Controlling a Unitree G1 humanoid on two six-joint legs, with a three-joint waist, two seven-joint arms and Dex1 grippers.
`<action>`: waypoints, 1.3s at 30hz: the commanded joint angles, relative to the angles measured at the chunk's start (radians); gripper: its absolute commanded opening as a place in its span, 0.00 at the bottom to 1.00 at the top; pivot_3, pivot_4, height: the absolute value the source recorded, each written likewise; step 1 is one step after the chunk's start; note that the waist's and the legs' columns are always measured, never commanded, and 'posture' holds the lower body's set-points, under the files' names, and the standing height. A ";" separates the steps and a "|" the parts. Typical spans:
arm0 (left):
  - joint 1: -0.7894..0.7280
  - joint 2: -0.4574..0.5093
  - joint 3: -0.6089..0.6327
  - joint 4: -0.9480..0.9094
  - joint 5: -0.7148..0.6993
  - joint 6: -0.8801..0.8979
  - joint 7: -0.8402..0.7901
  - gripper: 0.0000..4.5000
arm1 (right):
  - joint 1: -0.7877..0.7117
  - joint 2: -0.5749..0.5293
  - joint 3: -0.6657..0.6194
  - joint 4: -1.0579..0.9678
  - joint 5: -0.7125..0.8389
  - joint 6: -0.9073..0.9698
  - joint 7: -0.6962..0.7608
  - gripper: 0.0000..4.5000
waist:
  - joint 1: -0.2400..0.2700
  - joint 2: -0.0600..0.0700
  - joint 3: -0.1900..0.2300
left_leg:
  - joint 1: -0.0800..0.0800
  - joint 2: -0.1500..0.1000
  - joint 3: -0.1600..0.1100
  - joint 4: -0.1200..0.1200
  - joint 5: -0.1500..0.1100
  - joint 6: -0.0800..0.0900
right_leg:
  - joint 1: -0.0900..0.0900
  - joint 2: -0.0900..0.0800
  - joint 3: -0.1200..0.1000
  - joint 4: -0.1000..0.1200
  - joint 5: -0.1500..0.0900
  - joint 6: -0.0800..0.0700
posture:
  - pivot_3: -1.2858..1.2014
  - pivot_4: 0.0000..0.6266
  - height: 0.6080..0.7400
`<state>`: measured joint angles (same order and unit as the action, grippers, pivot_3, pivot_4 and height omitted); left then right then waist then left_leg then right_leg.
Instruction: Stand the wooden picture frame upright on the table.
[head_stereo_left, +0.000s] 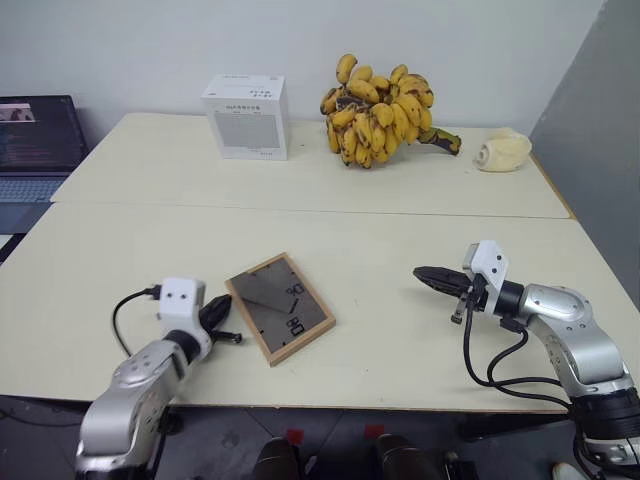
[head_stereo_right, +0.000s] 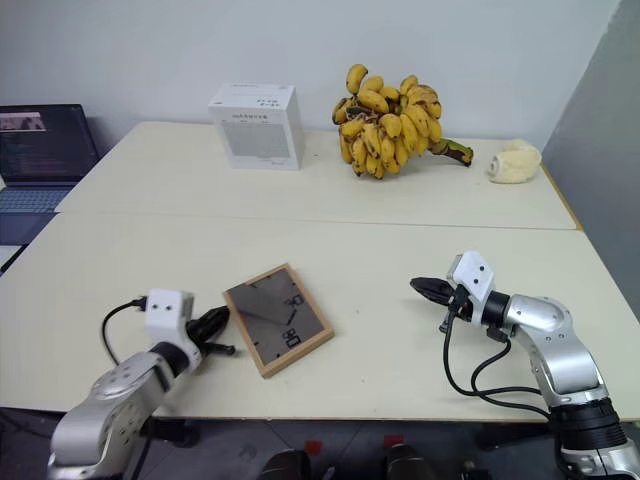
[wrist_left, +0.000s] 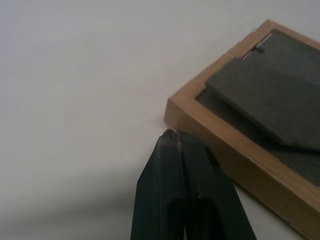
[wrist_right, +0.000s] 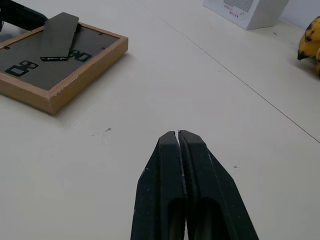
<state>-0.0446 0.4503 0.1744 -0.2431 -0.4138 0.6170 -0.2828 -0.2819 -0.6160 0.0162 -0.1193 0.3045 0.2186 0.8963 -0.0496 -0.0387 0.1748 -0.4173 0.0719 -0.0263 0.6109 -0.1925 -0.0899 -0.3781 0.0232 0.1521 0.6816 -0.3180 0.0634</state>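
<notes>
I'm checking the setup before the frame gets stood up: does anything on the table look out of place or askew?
Yes: the wooden picture frame lies flat, back side up, turned at an angle to the table edge, stand not propped. The shut left gripper is beside its corner. Nothing looks spilled or damaged.

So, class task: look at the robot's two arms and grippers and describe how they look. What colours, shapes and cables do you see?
Both arms are rounded silver-grey metal shells with black joints. Each wrist carries a white boxy block. The left gripper and right gripper each have two slim black fingers tapering to a point. Loose black cables loop beside each wrist, longer along the right arm.
</notes>
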 joint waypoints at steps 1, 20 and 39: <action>-0.116 -0.033 -0.135 0.066 0.051 -0.041 -0.071 0.00 | 0.002 0.012 -0.025 -0.056 0.010 0.003 -0.033 0.02 | 0.007 0.000 0.000 | 0.000 -0.001 -0.001 0.000 0.000 0.000 | 0.000 0.000 0.000 0.000 0.000 0.000 | 0.52 0.24 1.00; -0.251 0.224 -0.213 0.067 0.036 0.174 -0.425 0.00 | 0.082 -0.005 -0.043 -0.045 -0.051 -0.034 -0.109 0.02 | -0.006 0.001 0.000 | 0.000 -0.007 -0.003 0.001 0.000 0.000 | 0.004 -0.006 -0.002 0.000 0.000 0.003 | 0.52 0.24 1.00; -0.370 0.264 -0.459 -0.097 -0.031 0.336 -0.587 0.00 | -0.014 0.042 -0.006 0.048 -0.090 -0.083 -0.127 0.02 | -0.006 0.002 0.001 | -0.001 -0.007 -0.003 0.001 0.000 0.001 | 0.003 -0.007 -0.002 -0.001 0.000 0.004 | 0.52 0.24 1.00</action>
<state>-0.4012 0.7119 -0.2990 -0.3253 -0.4546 0.9796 -0.8658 -0.2928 -0.5668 0.0225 -0.0614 0.2260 0.1711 0.7756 -0.0553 -0.0370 0.1755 -0.4179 0.0650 -0.0297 0.6118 -0.1922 -0.0887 -0.3749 0.0166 0.1497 0.6811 -0.3181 0.0669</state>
